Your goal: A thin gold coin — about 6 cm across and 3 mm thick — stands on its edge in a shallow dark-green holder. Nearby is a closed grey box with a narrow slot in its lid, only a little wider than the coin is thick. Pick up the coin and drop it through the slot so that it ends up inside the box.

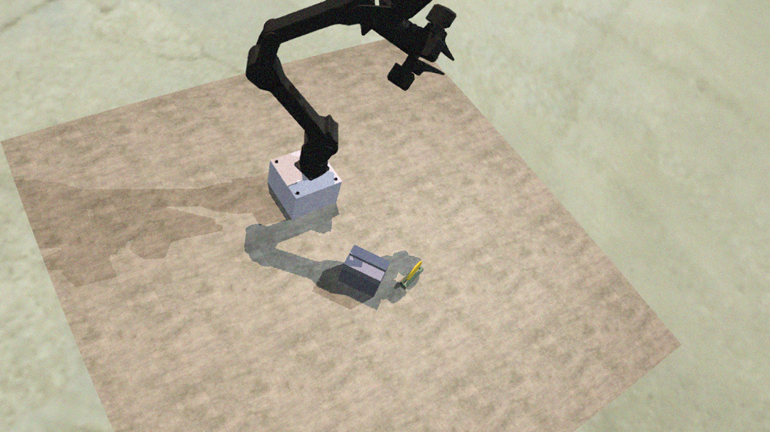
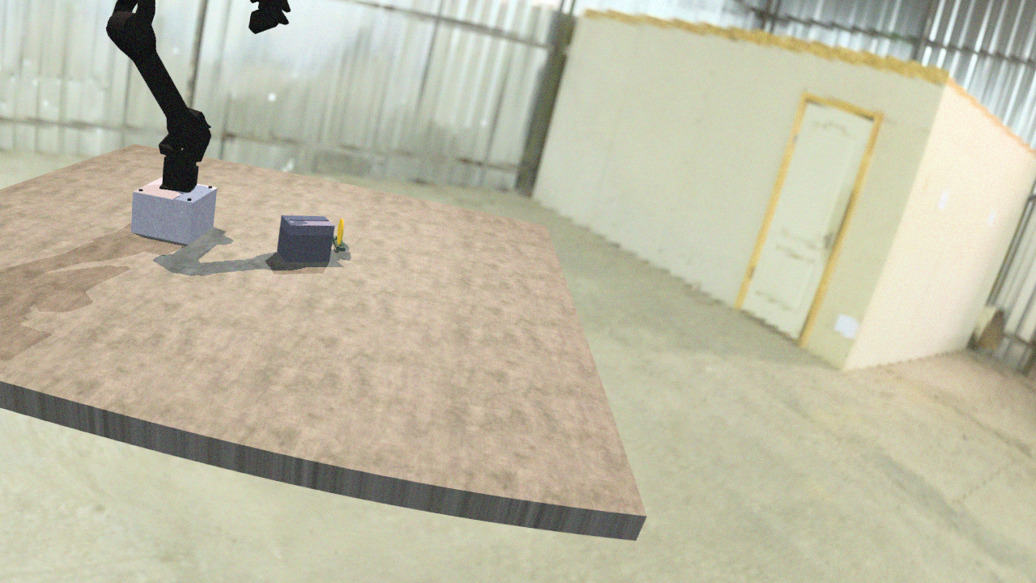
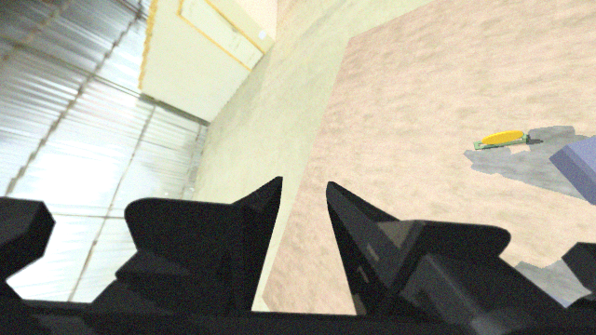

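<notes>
Top view: the arm rises from its base block [image 1: 302, 188] and reaches up and toward the far side, carrying the tool [image 1: 438, 61] high above the counter [image 1: 505, 245] and well apart from the work. In the wrist view the two pointed fingers stand part-way in, with a clear gap between them and only counter and floor seen through it. Finding: the tool is part-closed and holds nothing.

The coin [image 1: 414, 271] stands on its edge in the holder [image 1: 403, 282], just beside the right side of the box [image 1: 366, 267]. The exterior view confirms it upright and close against the box side, though whether holder and box touch cannot be told. The slot [image 1: 370, 261] shows as a dark line across the lid. The wrist view picks up the coin [image 3: 503, 137] edge-on, far to the right of the fingers, so the tool is not yet lined up.

Assessment: the task stands at the approach; the pick has not begun. The coin is judged stiff, light and smooth, likely to slip or swing under a loose pinch. The best hold appears to be across its two flat faces, on the upper part clear of the holder, fingers coming straight down. The gap looks wide enough to pass over the thin edge. The box so close beside it may crowd one finger.
</notes>
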Robot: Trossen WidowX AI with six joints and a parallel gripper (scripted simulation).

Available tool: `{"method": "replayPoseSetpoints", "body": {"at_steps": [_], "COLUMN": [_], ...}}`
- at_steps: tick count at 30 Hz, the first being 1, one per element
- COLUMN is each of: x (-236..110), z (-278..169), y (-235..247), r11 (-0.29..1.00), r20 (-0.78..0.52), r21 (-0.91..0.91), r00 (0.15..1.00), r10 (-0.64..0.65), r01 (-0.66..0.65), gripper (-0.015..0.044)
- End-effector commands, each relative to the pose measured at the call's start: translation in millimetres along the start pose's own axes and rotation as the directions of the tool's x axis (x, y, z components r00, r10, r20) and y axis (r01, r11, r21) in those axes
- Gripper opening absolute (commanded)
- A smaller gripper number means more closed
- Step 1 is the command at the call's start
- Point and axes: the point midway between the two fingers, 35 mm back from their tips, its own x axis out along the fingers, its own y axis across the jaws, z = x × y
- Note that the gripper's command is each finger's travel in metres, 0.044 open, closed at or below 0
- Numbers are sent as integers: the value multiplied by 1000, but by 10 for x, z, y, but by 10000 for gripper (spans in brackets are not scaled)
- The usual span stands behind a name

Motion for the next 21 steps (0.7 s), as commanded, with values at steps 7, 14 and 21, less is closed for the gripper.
{"method": "replayPoseSetpoints", "body": {"at_steps": [7,14,21], "x": [945,1306,1606], "z": [492,743,894], "y": [-604,-1064,-1657], "r11": [772,582,385], "r20": [-10,-47,-132], "r21": [-574,-765,-912], "r00": [940,878,785], "r10": [-341,-477,-606], "r01": [274,275,144], "gripper": [161,161,161]}}
